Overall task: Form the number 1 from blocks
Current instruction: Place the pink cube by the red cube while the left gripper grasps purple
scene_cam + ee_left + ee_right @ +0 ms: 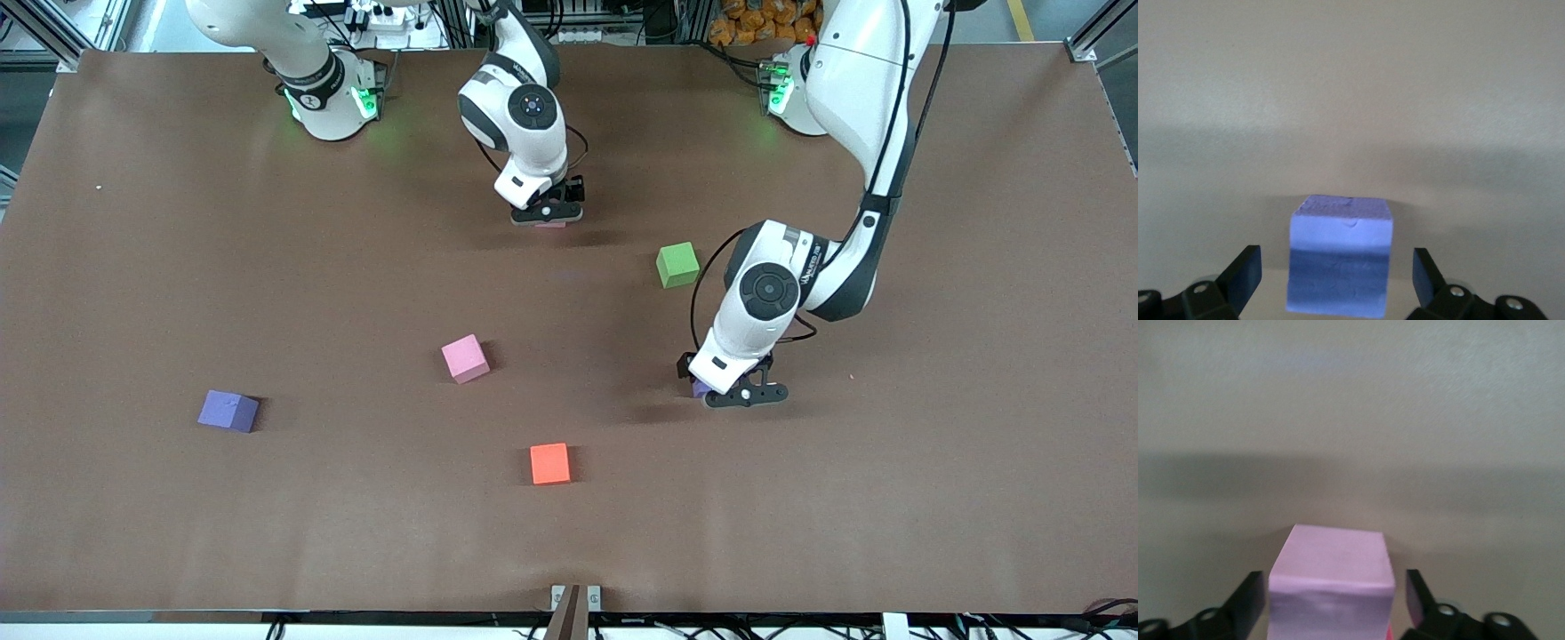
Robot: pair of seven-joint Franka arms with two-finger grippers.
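My left gripper (742, 396) is low over the table, open, with its fingers (1245, 275) on either side of a purple block (1340, 257), a gap on each side. In the front view only a corner of that block (701, 388) shows under the hand. My right gripper (548, 216) is open around a pink block (1331, 587), with narrow gaps at both fingers. A red sliver shows at that block's lower edge. Loose on the table lie a green block (677, 264), a second pink block (465, 358), a red block (549, 463) and a second purple block (228, 411).
The brown table mat (933, 444) spreads wide around the blocks. The green block lies close beside my left arm's wrist (765, 289). Both arm bases stand along the edge farthest from the front camera.
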